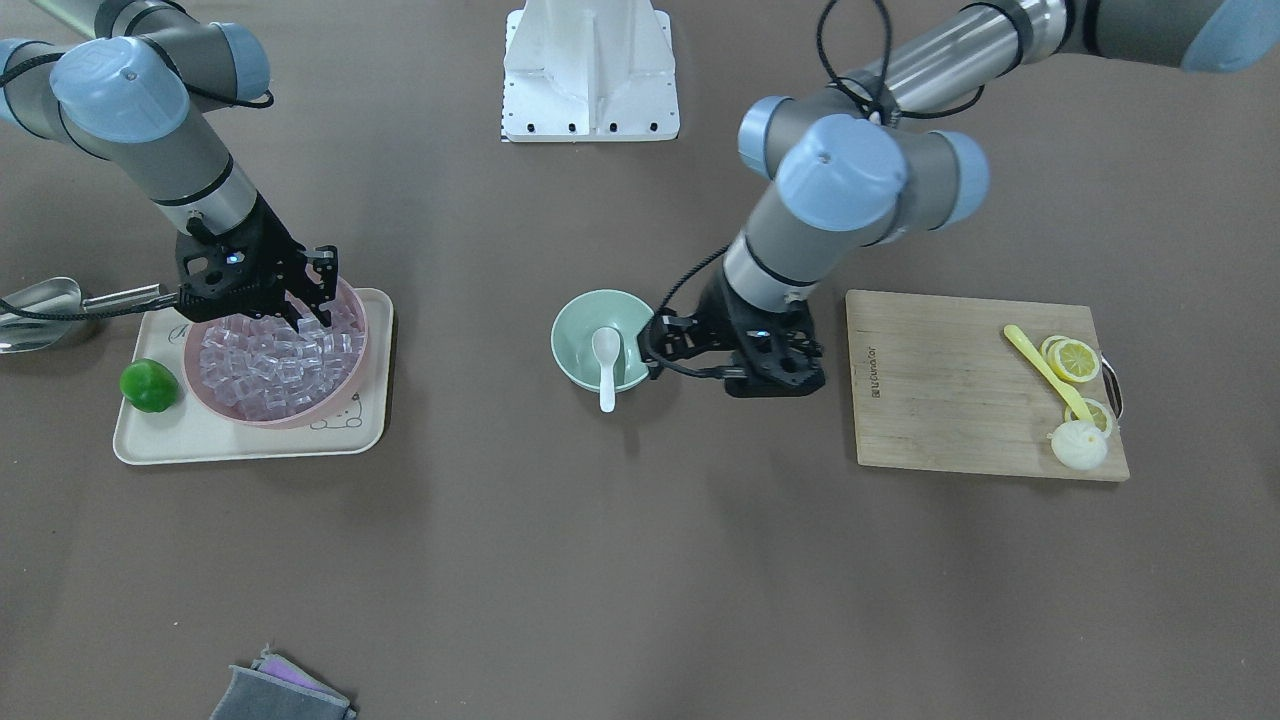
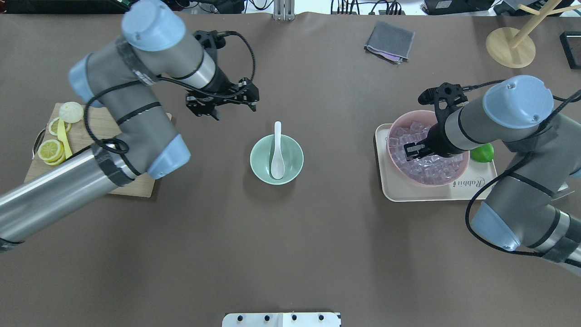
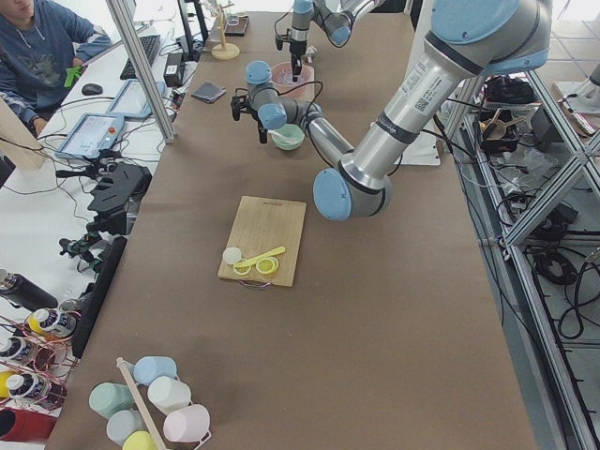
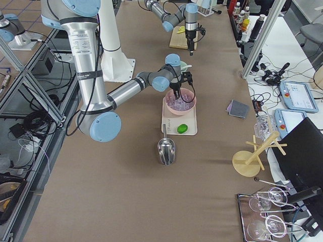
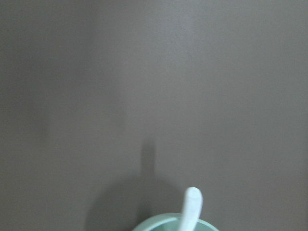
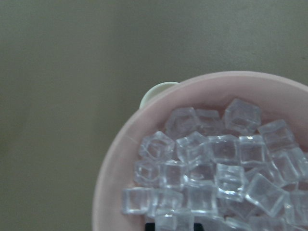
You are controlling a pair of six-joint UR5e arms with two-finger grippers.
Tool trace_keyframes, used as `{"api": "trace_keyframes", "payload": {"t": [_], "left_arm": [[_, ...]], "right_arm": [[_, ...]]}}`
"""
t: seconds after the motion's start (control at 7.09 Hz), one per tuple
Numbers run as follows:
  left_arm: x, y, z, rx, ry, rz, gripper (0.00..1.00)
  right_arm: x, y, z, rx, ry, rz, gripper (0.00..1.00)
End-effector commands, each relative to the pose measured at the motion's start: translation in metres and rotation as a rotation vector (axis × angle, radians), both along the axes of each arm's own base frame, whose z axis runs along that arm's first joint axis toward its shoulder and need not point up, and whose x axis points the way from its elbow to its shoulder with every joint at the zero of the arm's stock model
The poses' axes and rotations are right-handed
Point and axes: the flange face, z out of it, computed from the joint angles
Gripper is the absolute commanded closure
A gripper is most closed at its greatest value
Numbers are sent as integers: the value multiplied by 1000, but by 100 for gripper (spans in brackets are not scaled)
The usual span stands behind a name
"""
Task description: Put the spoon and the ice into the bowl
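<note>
The white spoon [image 1: 606,356] lies in the mint-green bowl [image 1: 578,325] at mid-table, scoop inside and handle over the far rim. Both also show in the overhead view, spoon [image 2: 277,154] and bowl [image 2: 258,156]. The left wrist view catches the spoon's handle tip [image 5: 191,207] and the bowl's rim [image 5: 154,225]. My left gripper [image 2: 233,111] is open and empty, raised beside the bowl. Clear ice cubes [image 6: 211,173] fill a pink bowl [image 2: 408,117]. My right gripper [image 2: 414,152] is closed on an ice cube, its fingers down among the ice [image 2: 429,165].
The pink bowl sits on a cream tray [image 2: 431,195] with a green lime [image 2: 482,152]. A steel scoop [image 1: 40,310] lies beside the tray. A wooden board [image 1: 950,390] holds lemon slices, a yellow spoon [image 1: 1045,370] and a bun. A grey cloth [image 2: 389,42] lies far off.
</note>
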Motion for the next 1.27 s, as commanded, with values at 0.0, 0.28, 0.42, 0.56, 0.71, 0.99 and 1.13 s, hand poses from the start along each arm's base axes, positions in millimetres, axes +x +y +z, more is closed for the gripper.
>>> {"api": "trace_keyframes", "payload": {"t": [0.0, 0.28, 0.42, 0.56, 0.71, 0.99, 1.13], "left_arm": [[-139, 2, 106, 86, -18, 74, 1], [-213, 3, 183, 150, -68, 109, 1], [-247, 5, 211, 181, -83, 124, 1], [-269, 4, 229, 195, -103, 127, 1], [-273, 3, 233, 184, -117, 138, 1], [-273, 2, 230, 185, -117, 138, 1], [-277, 1, 233, 182, -121, 132, 1]], "right_arm": [[-31, -14, -105, -68, -77, 69, 100], [-111, 22, -167, -81, -116, 136, 100], [-157, 32, -188, -88, -115, 166, 100], [-196, 33, -201, -83, -107, 199, 100], [-219, 36, -192, -76, -125, 225, 87], [-221, 40, -179, -85, -145, 245, 0], [-189, 35, -161, -89, -143, 256, 0]]}}
